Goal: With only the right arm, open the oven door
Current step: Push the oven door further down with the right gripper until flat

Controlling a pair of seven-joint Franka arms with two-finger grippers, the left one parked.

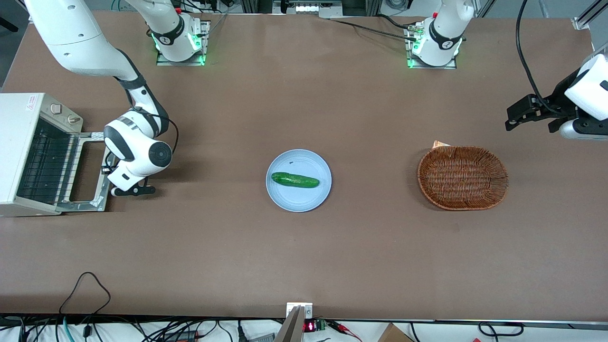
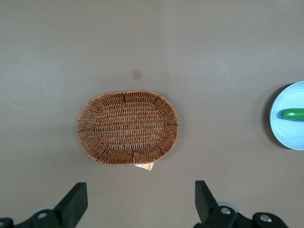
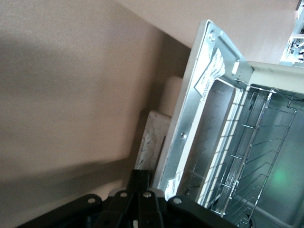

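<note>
The cream-white oven [image 1: 19,118] stands at the working arm's end of the table, its wire rack [image 1: 47,164] showing. The oven door [image 1: 101,187] is down, lying about flat in front of the oven. The right arm [image 1: 137,152] hangs low over the door's outer edge. Its gripper [image 1: 116,192] sits by that edge, close to the table. In the right wrist view the gripper [image 3: 142,176] is shut with its fingers pressed together and nothing between them, beside the pale bar handle [image 3: 153,140]. The silver door frame [image 3: 190,118] and the rack [image 3: 256,156] show there too.
A blue plate [image 1: 308,202] holding a green cucumber [image 1: 294,179] sits mid-table. A wicker basket [image 1: 462,177] lies toward the parked arm's end, also in the left wrist view [image 2: 127,127], where the plate's edge [image 2: 285,137] shows too.
</note>
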